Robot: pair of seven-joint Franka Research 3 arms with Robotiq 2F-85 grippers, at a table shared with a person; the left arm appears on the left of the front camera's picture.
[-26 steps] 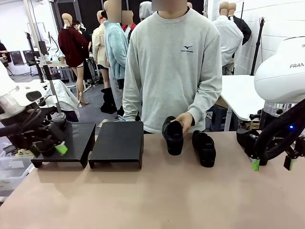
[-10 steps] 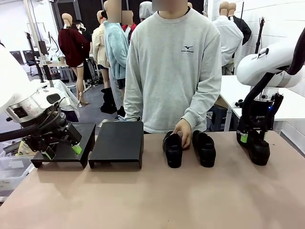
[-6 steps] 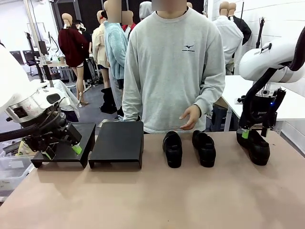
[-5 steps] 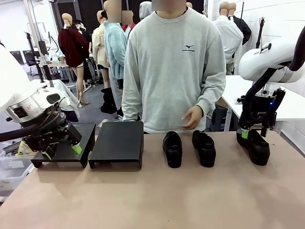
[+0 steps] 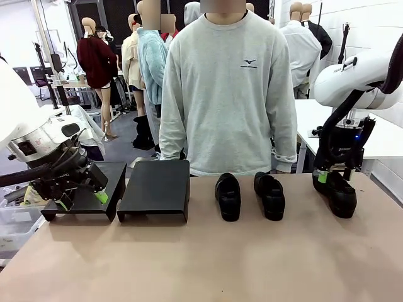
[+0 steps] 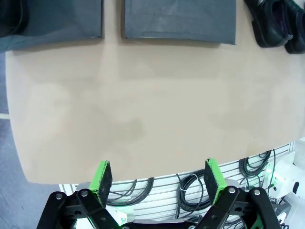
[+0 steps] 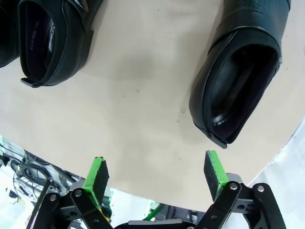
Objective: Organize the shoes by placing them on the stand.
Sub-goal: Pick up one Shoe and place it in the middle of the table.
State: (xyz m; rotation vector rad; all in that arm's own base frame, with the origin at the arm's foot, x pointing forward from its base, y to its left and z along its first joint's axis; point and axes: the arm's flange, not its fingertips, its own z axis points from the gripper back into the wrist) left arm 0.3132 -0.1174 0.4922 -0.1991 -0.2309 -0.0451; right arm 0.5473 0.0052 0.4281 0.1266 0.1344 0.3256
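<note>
Three black glossy shoes lie on the tan table: two side by side in the middle [image 5: 228, 196] [image 5: 269, 195] and one at the far right [image 5: 337, 194]. My right gripper [image 5: 332, 175] hangs open just above the heel of that right shoe. In the right wrist view the gripper [image 7: 155, 175] has bare table between its pads, the shoe [image 7: 240, 71] lies up and to the right, and a middle shoe [image 7: 52, 43] lies at the upper left. The stand is two black risers [image 5: 85, 189] [image 5: 155, 187] at the left. My left gripper [image 5: 82, 200] [image 6: 157, 174] is open and empty in front of the left riser.
A person in a grey sweatshirt [image 5: 227, 94] stands at the far edge behind the middle shoes, hands down. The left wrist view shows both risers [image 6: 57, 19] [image 6: 178, 19], a dark rounded shape [image 6: 12, 19] at the top left corner, and the near table edge with cables [image 6: 190, 183].
The person's hand has let go of the left middle shoe and dropped out of sight. My right gripper has moved sideways and slightly down to the right shoe. The left arm has moved slightly.
</note>
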